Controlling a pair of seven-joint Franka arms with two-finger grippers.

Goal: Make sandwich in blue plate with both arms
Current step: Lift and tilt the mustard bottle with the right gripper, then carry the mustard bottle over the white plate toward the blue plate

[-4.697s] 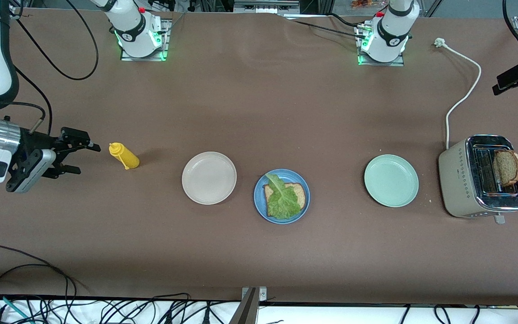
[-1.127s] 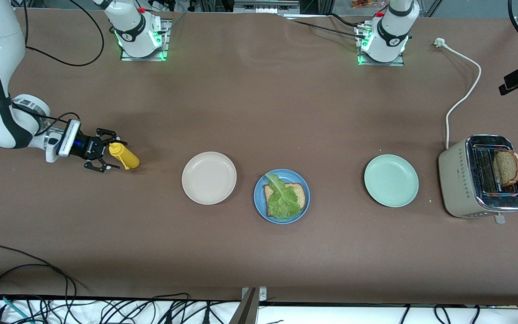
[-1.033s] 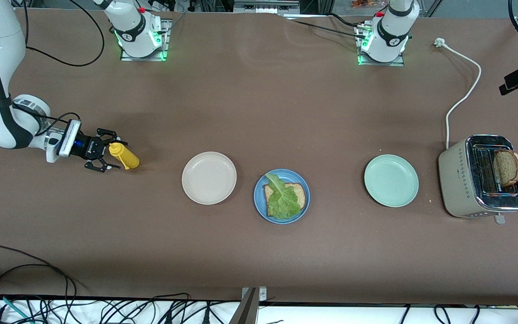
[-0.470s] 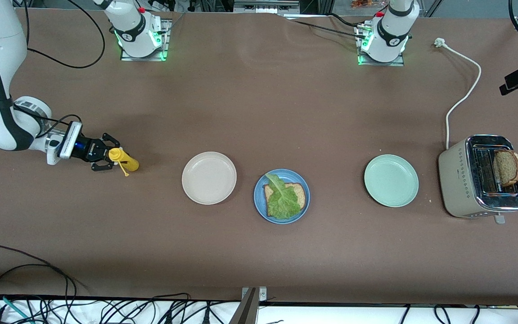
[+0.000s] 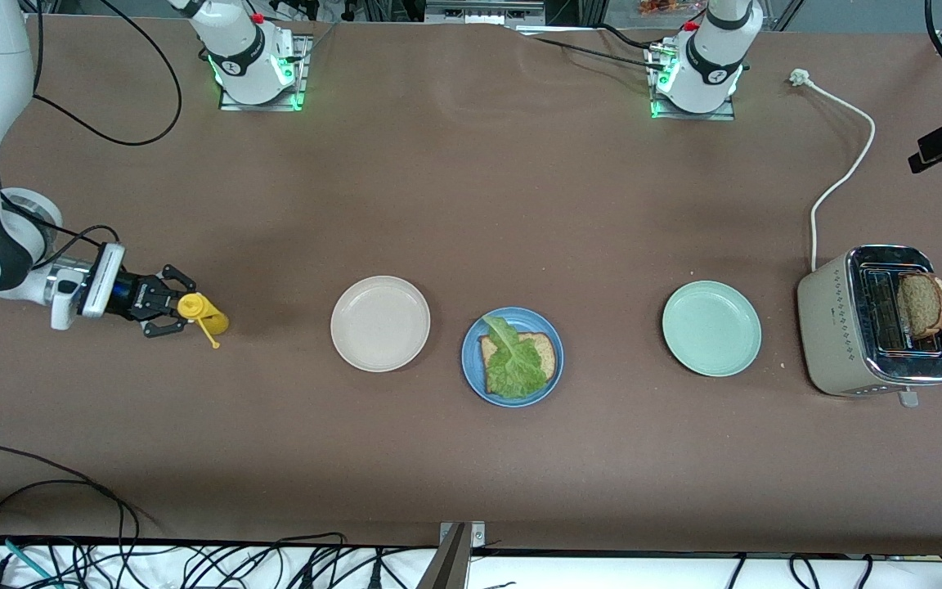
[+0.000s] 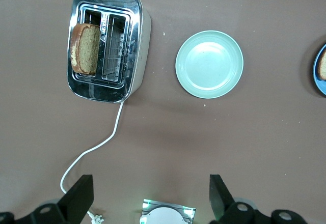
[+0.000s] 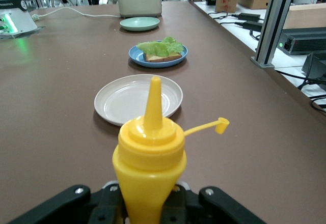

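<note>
- Yellow mustard bottle [image 5: 203, 311] is pinched in my right gripper [image 5: 167, 309], well apart from the blue plate [image 5: 471, 368] holding bread [image 5: 549, 350] and lettuce [image 5: 513, 360].
- My left wrist view: left gripper [image 6: 150, 196] spread, waiting high over the table; toaster [image 6: 140, 40] and mint plate [image 6: 209, 64] below.
- My right wrist view: the bottle's spout points toward the beige plate [image 7: 122, 102], with the blue plate next along.

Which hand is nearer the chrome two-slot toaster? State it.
Left. The left hand hangs above the table with the toaster in its wrist view; the right hand grips the yellow squeeze bottle at the right arm's end.
</note>
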